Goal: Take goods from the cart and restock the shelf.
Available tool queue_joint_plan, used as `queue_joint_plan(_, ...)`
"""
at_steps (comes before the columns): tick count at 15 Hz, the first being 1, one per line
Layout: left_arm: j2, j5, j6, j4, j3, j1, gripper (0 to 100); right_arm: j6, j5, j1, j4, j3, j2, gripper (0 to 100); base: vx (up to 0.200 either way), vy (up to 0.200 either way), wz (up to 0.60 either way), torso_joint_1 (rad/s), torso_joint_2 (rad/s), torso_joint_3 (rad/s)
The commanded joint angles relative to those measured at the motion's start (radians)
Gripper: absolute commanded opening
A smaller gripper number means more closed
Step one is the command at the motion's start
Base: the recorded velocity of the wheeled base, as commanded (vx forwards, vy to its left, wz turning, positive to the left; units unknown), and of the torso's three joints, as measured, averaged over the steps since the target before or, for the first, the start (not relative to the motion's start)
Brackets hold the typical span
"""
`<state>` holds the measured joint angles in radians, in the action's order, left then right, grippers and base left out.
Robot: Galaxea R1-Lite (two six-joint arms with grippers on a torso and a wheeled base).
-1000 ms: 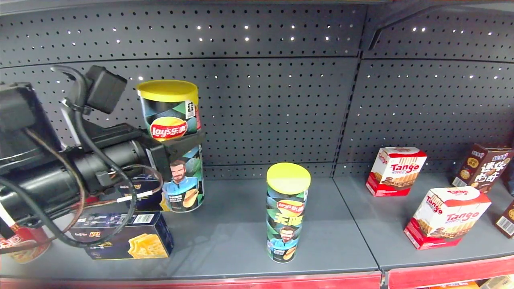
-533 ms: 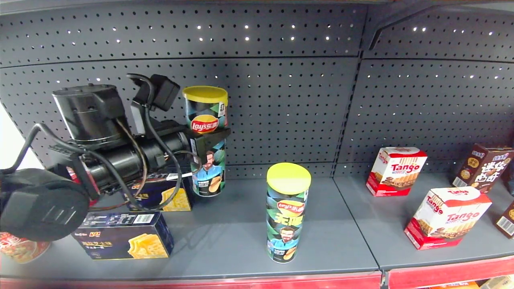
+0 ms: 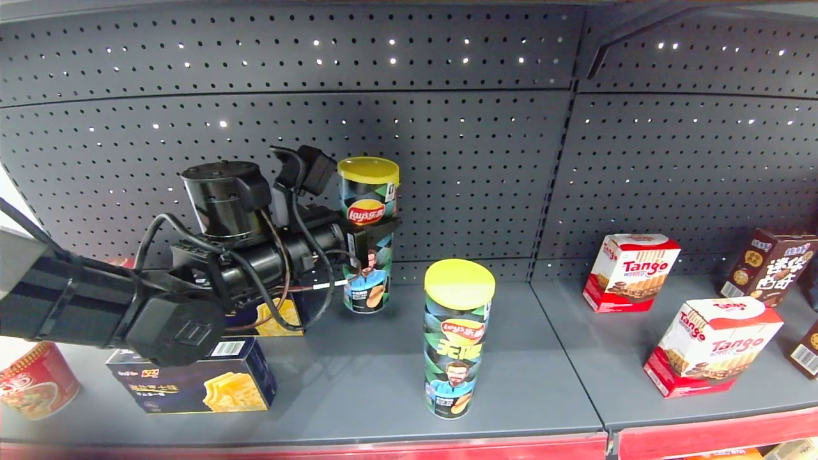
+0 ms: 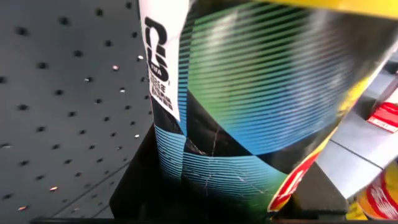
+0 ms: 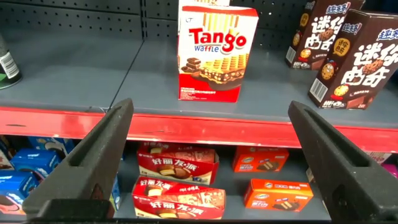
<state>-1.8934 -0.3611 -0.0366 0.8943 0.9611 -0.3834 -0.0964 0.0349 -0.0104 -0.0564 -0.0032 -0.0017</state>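
My left fingers (image 3: pixel 374 232) are clenched around the middle of the yellow-lidded chip can (image 3: pixel 367 188). They hold it upright at the back of the shelf (image 3: pixel 358 390), behind and left of the standing can (image 3: pixel 457 338), though I cannot tell whether its base touches down. I judge this the placing step: next I should settle it flat, then release and draw back without tipping it. My right fingers (image 5: pixel 211 162) hang spread apart, grasping nothing.
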Motion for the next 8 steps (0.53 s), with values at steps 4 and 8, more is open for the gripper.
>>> queue_joint_plan(4,-0.07,0.001,-0.072,0.002,0.088,-0.046,0,0.0,0.0,0.0,0.0,0.0,0.002,100,0.0,0.0,0.0,0.0,0.0,0.0)
queue_joint_plan(8,-0.113,0.001,-0.075,0.003,0.091,-0.061,0,0.0,0.0,0.0,0.0,0.0,0.002,100,0.0,0.0,0.0,0.0,0.0,0.0)
